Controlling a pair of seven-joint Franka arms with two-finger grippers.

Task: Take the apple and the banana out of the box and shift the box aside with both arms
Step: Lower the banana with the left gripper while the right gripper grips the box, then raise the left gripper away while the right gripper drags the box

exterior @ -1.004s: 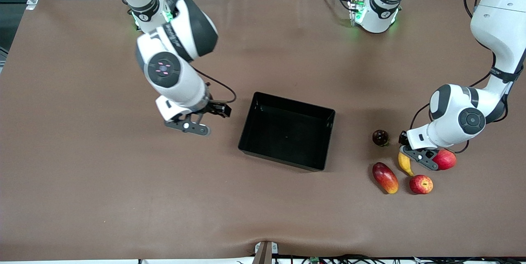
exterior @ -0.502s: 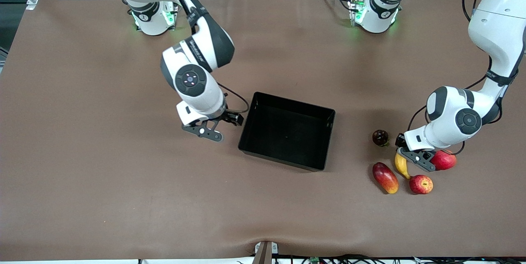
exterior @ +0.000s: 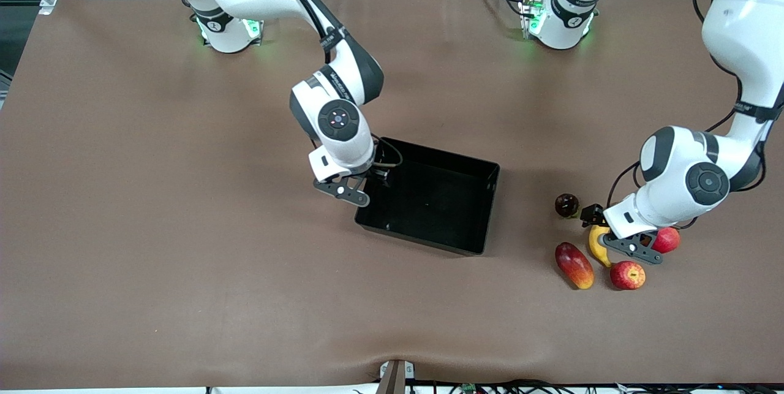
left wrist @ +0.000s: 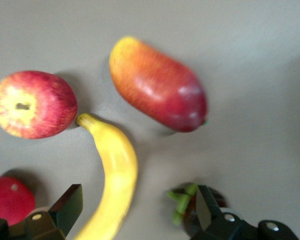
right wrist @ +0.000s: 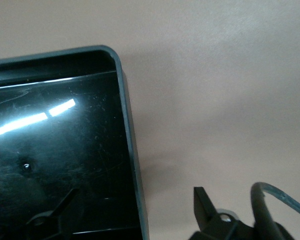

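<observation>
Right gripper (exterior: 369, 189) moved onto box (exterior: 429, 195) wall, apparently straddling.

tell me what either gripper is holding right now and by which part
Nothing is held. The left gripper is open well above the banana; the right gripper is open astride the black tub's wall.

The box (exterior: 429, 198) looks like glossy black plastic, its floor faintly scuffed and mirroring light strips. The table (exterior: 153, 228) wears a matt brown covering. The banana (left wrist: 115, 185) has smooth, dull yellow skin; the apple (left wrist: 32, 104) looks waxy and streaked; the mango (left wrist: 157, 85) shines softly. Both arms have smooth white shells with dark matt caps
</observation>
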